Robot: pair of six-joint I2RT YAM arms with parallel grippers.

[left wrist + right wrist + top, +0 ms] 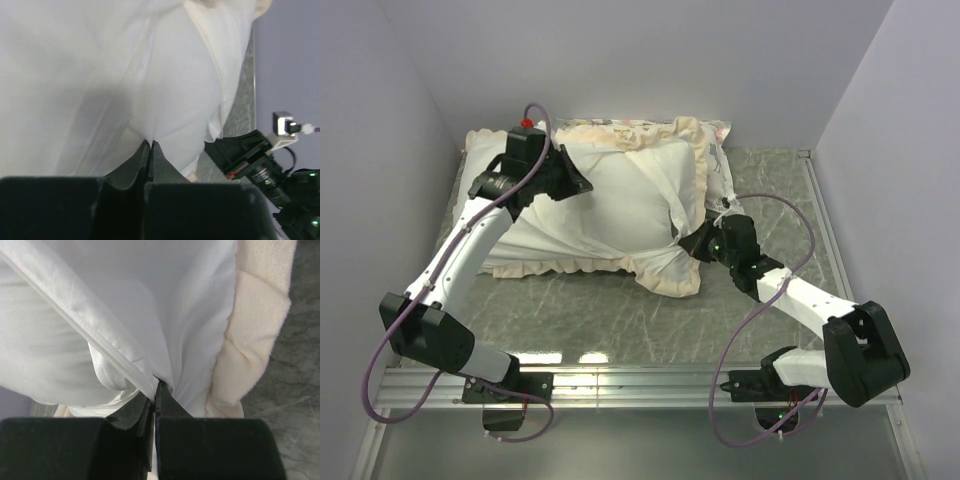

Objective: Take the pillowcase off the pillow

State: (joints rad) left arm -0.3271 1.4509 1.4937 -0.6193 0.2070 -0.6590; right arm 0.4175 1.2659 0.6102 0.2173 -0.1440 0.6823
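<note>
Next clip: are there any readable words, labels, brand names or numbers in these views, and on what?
No text can be read in any view.
Small red tag on the right arm, left wrist view: too small to read.
Pillowcase: no lettering visible.
Print pillow at the back: pattern only, no legible letters.

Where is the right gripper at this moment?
In the top view, the right gripper sits right of centre over the table, shut on the right edge of the pillowcase beside its cream frill.
</note>
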